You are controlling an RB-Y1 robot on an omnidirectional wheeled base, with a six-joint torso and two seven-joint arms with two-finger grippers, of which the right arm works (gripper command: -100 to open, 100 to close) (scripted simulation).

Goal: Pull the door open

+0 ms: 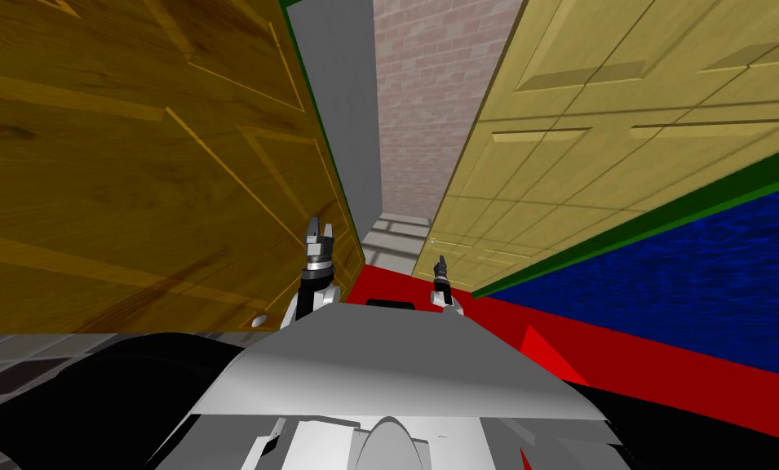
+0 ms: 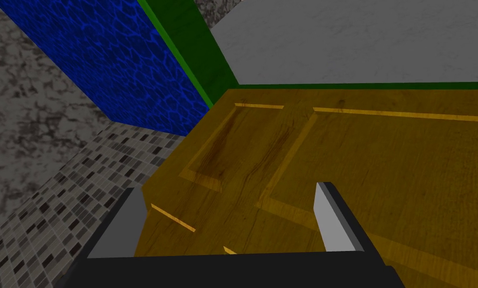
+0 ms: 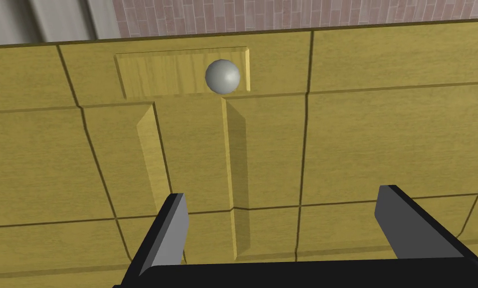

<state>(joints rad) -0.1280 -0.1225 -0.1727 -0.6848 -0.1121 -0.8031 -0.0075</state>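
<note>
Right wrist view: claw spread, short of knob.

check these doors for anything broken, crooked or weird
Nothing stands out. The pale yellow door is unmarked, its panels are square and its round grey knob is in place. The dark brown door looks intact too. The slant in the head view is the camera's, not the doors'.

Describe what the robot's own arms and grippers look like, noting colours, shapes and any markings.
The left gripper and right gripper are each a dark box carrying two thin, blade-like fingers, light grey on the flat face with dark edges. In the head view the left arm and right arm are white with dark wrist sections. Surfaces look plain, without markings.
</note>
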